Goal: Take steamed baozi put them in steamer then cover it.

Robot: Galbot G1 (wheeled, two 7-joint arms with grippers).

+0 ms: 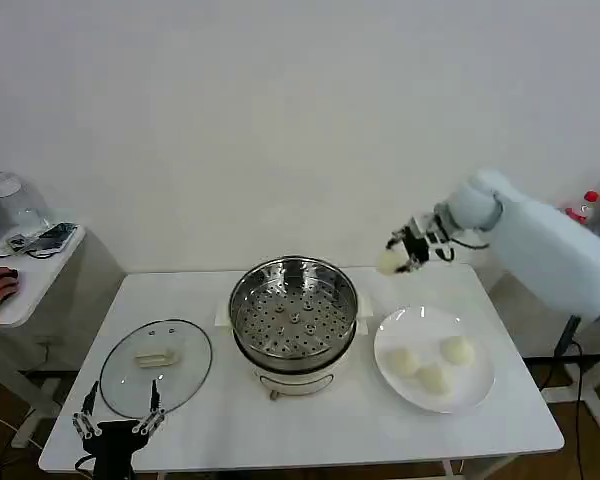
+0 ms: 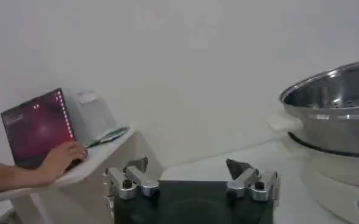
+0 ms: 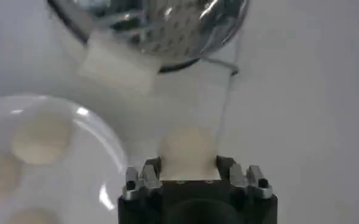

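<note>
Steamer (image 1: pixel 294 318): empty, mid-table. Right gripper (image 1: pixel 404 252): clamps one bun (image 1: pixel 390 262) aloft beside it. Plate (image 1: pixel 480 385): three buns left. Lid (image 1: pixel 156 365): off. Left gripper (image 1: pixel 118 422): wide, idle.

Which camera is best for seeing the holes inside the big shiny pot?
The head view: it looks down into the steamer, so the whole holey tray shows, with no buns in it. The left wrist view catches just its shiny outer wall and rim from the side. The right wrist view shows part of the tray beyond the right gripper, which holds a bun.
</note>
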